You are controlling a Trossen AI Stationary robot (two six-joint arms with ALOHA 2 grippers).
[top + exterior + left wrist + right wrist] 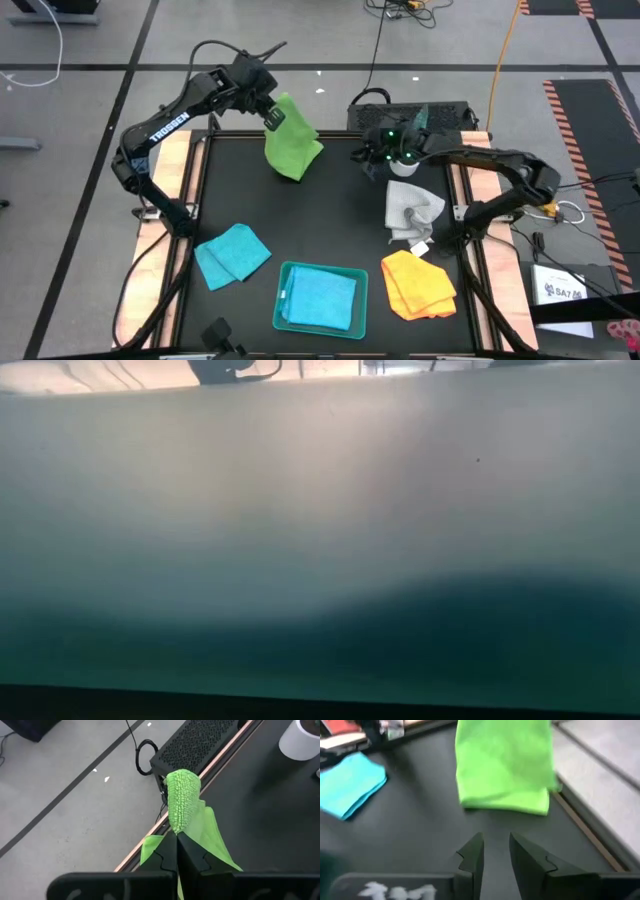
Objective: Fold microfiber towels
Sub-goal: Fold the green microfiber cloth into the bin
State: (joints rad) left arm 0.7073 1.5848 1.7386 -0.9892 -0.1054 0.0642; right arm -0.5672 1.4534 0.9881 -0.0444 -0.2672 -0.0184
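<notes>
On the left of the black table (pixel 340 230), a folded turquoise microfiber towel (pixel 232 254) lies flat near the front edge. Above it, toward the far edge, the left gripper (pixel 272 117) has its jaws pressed together on a corner of the lime green microfiber towel (pixel 292 140), which hangs lifted and draped with its lower edge reaching the table. At front centre, a teal rectangular plastic tray (pixel 283 297) holds a second turquoise towel (pixel 322 298). To the right, the right gripper (pixel 496 851) faces the green towel with its jaws parted, holding nothing. Just beside it lies a crumpled pale grey towel (pixel 410 208), and nearer the front a yellow-orange towel (pixel 420 283). A likely risk: the single-corner pinch could slip, or the right gripper could catch only one layer, leaving a skewed fold.
</notes>
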